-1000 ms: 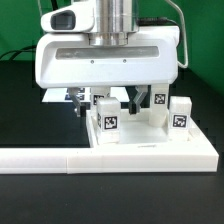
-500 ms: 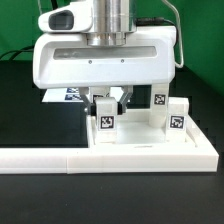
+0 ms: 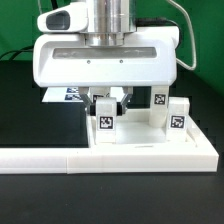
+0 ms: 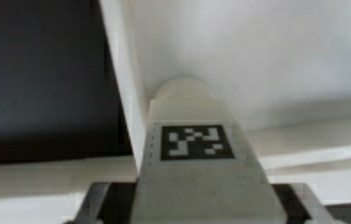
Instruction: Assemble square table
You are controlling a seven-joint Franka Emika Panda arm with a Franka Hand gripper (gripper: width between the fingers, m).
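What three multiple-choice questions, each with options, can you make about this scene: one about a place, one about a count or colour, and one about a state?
1. Where is the leg under the gripper?
A. standing on the tabletop
B. lying on the black table
C. on the marker board

2. How many upright legs with tags show in the exterior view?
A. one
B. four
C. six

3. How is the gripper placed?
A. far to one side, away from the legs
B. lowered with its fingers at both sides of a leg
C. raised high above the parts

Answers: 1 A, the leg stands upright on the white tabletop. 2 B, besides that leg there are a leg behind it and two at the exterior view's right. 3 B, the wrist view shows dark fingers flanking the tagged leg.
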